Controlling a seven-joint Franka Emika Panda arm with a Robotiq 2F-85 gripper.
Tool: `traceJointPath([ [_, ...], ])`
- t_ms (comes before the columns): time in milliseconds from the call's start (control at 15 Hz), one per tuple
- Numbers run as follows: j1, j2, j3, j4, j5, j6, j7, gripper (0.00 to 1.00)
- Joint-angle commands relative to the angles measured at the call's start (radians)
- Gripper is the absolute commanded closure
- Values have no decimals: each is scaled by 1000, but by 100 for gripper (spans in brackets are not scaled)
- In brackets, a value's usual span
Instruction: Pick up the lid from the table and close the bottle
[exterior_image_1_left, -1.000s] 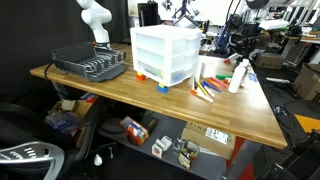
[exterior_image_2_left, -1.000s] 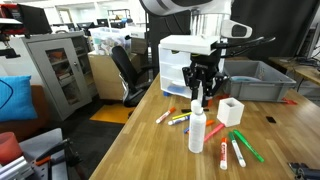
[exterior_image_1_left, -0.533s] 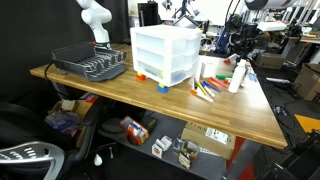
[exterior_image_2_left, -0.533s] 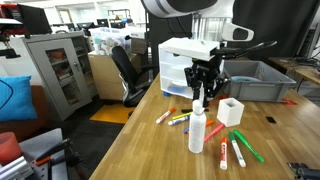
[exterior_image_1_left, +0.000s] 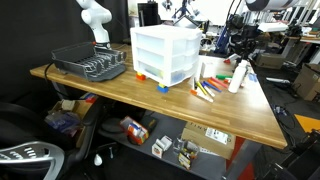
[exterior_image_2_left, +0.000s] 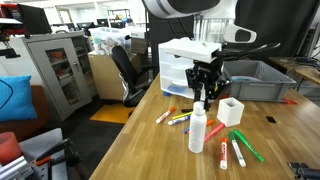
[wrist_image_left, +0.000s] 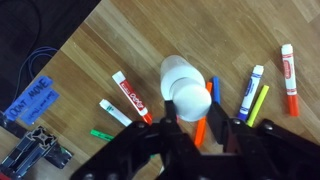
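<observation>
At the wrist view's centre, the lid (wrist_image_left: 190, 100) is pinched by the gripper (wrist_image_left: 191, 109) over the bottle (wrist_image_left: 175, 70)

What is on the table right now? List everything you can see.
bottle: one, white, upright among the markers
lid: one, white, held just over the bottle
markers: several, mixed colours, lying around the bottle
box: one, white, beside the bottle
drawer unit: one, white, on the table
dish rack: one, dark, at the table's end
table: one, wooden
fingers: two, black, shut on the lid
</observation>
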Motion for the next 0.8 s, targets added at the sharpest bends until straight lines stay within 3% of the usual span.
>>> traceJointPath([
  [0, -15, 14, 10, 11, -6, -9, 0, 88],
  [733, -5, 7, 13, 12, -17, -36, 14, 88],
])
